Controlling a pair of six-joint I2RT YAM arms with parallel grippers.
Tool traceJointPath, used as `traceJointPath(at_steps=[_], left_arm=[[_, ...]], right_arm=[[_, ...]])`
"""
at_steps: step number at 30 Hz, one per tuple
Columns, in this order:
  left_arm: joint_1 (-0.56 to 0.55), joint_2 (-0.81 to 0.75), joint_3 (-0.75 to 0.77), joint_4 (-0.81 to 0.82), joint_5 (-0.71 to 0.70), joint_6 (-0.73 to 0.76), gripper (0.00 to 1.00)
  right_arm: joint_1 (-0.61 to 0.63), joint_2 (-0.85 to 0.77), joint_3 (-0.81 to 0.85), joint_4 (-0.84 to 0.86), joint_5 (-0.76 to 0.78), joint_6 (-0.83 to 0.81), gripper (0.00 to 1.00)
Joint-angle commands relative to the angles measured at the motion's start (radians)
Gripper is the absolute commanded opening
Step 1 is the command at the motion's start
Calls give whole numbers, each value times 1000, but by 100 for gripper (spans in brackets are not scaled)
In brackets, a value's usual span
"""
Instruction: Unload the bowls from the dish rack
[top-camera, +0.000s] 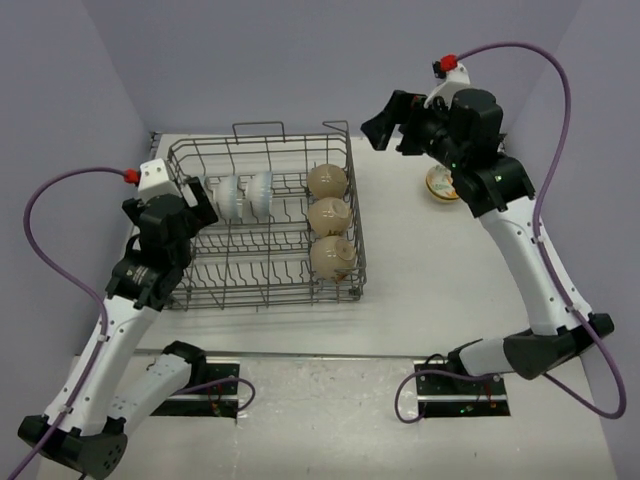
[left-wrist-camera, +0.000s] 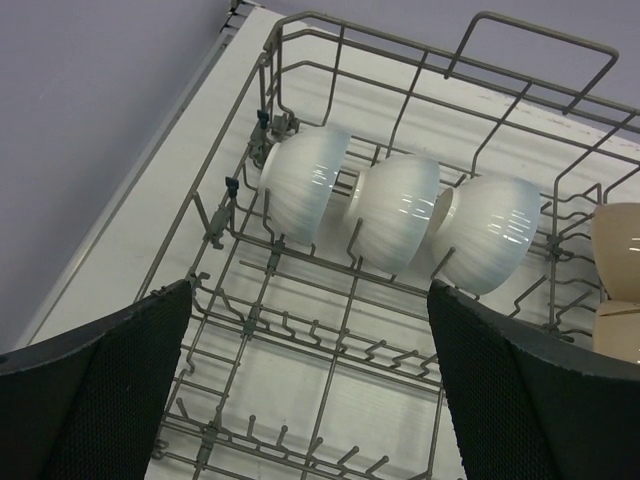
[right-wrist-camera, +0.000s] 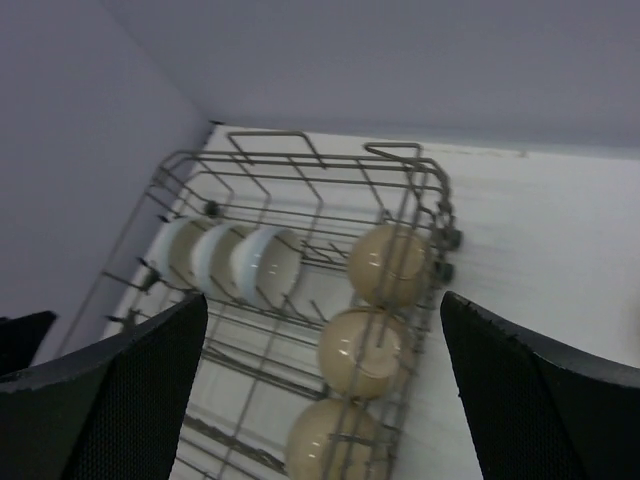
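The grey wire dish rack (top-camera: 250, 268) stands left of centre. Three white bowls (top-camera: 243, 196) stand on edge in a row in its far left part. Three beige bowls (top-camera: 328, 217) stand in a column along its right side. A yellow bowl (top-camera: 441, 185) sits on the table to the right, partly behind the right arm. My left gripper (top-camera: 197, 200) is open over the rack's left side, just short of the white bowls (left-wrist-camera: 400, 210). My right gripper (top-camera: 388, 124) is open and empty, high beyond the rack's far right corner, with the beige bowls (right-wrist-camera: 362, 352) below it.
Purple walls close the table at the left, back and right. The rack's looped handles (left-wrist-camera: 530, 40) and upright tines (left-wrist-camera: 330, 375) rise around the bowls. Bare white table (top-camera: 430, 280) lies right of the rack.
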Motion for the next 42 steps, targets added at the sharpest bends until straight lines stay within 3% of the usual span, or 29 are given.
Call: traceJointPath(at_steps=[1,7,11,18,22,27,31,42], left_arm=[[13,40,79,-36,28,-45,100],[12,150,179,-91,81,-51,100],[12,203,231,-119,74,-48,100],[-3,365,360,-223,44,-19,100],[-5,333,361,-210,44,-50,100],[-5,178,302,-125,-44,-61,100],[-5,82,245,-55,-50,-13,100],[-5,9,93,-16,-31,30,100]], right_arm=[[63,8,-136,288,-153,207,99],[184,40,-151,305,-81,222,99],[201,51,-175,307,-76,236,99],[203,-72,-351,390,-99,201,99],[204,79,-191,305,-308,199,95],[233,331,87,180,-269,248,85],[287,572,311,86,-153,271,84],[327,778,385,100,-14,418,78]])
